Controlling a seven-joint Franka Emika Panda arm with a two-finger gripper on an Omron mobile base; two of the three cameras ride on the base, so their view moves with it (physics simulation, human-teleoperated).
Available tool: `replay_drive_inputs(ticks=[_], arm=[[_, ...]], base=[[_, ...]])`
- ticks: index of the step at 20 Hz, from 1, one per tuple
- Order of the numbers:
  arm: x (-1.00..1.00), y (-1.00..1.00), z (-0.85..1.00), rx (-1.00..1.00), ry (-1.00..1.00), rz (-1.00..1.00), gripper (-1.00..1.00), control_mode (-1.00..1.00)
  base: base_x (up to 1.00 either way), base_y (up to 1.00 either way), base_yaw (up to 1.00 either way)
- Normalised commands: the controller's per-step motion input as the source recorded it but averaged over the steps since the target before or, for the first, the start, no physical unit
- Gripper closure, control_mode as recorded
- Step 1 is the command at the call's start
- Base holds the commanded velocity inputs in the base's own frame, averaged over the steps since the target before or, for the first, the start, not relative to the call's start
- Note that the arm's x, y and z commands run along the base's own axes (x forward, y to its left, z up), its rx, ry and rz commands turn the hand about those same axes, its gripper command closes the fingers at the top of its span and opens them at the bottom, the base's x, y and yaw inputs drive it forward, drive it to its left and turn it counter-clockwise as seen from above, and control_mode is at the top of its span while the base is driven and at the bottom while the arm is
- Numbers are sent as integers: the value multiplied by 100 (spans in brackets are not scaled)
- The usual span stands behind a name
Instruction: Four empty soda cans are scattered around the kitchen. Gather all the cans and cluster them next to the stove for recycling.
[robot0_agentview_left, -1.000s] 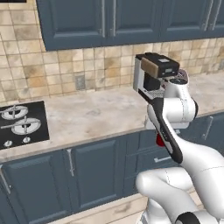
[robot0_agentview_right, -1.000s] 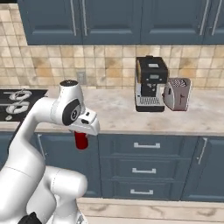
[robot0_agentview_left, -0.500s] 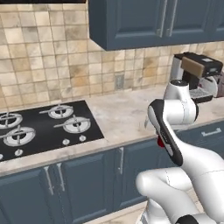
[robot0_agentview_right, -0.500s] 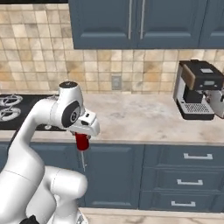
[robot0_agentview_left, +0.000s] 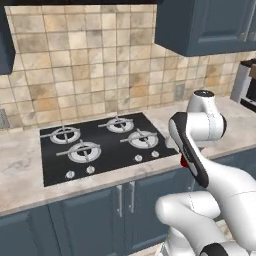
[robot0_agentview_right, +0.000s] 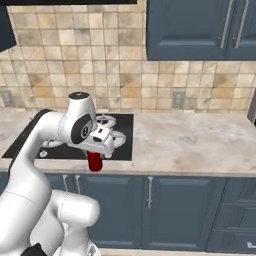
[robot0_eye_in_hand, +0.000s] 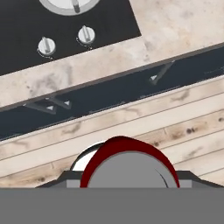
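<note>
Right base view shows the hand gripping a red can.

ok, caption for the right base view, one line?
Arm holds a red can in its gripper off the counter's front edge, by the stove.

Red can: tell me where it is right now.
The red can hangs in the gripper, in front of the counter's front edge by the stove's right front corner, above the wooden floor.

Glossy black glass stove, marbled stone counter
</note>
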Motion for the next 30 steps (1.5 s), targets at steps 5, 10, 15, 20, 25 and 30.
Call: replay_drive_inputs(ticks=[5,10,15,20,25,30], arm=[[0,0,0,0,0,0,100,100],[0,0,0,0,0,0,100,100],[0,0,0,0,0,0,100,100],[0,0,0,0,0,0,100,100],[0,0,0,0,0,0,100,100],[0,0,0,0,0,0,100,100]], base=[[11,100,0],[20,100,1],[22,100,2],[42,38,-1],[16,-4,0],[71,-62,35]])
